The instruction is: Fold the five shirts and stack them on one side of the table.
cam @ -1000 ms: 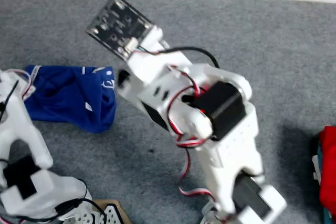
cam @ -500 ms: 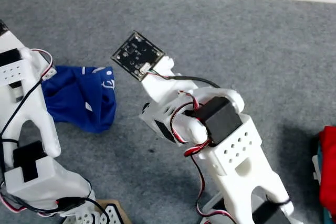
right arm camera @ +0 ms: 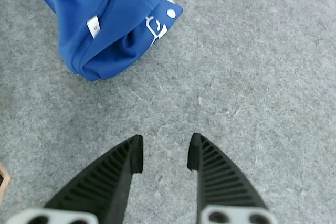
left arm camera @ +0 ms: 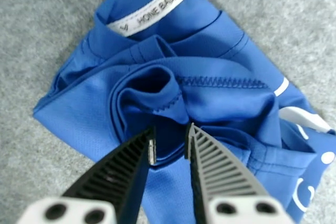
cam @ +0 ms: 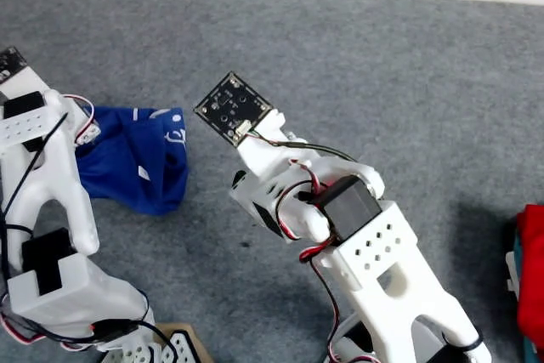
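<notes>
A crumpled blue shirt (cam: 136,163) with white print lies on the grey carpet at the left. The left arm (cam: 38,150) stands over its left end. In the left wrist view, my left gripper (left arm camera: 170,145) is narrowly open just above a raised fold of the blue shirt (left arm camera: 157,87), near its white neck label (left arm camera: 149,6). The right arm (cam: 297,201) stands at the middle, to the right of the shirt. My right gripper (right arm camera: 165,153) is open over bare carpet with nothing between its fingers, and the blue shirt (right arm camera: 105,19) lies some way beyond the fingertips.
A red shirt (cam: 532,278) shows at the right edge, on something teal. A brown board corner (cam: 183,337) sits by the left arm's base. The grey carpet (cam: 408,91) stretches open at the far right.
The right arm has drawn back from the far side towards the near middle. The left arm has moved over the blue shirt's left end.
</notes>
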Controlling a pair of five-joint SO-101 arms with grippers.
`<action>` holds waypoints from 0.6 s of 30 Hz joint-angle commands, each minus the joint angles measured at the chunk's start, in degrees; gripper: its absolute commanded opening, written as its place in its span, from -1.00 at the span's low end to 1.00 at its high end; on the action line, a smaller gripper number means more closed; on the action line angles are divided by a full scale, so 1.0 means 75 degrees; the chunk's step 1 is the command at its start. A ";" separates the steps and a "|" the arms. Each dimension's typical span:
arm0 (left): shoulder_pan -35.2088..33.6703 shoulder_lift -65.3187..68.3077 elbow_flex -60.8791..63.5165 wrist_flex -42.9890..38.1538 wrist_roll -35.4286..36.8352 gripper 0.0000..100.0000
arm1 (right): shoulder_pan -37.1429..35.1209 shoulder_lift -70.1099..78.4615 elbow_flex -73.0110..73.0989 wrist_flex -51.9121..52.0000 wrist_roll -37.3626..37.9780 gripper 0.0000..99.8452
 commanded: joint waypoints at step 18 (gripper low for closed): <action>0.0018 -0.0135 -0.0463 0.1125 -0.1102 -0.47 | 0.0088 -0.0229 0.0862 -0.0779 -0.0082 -0.70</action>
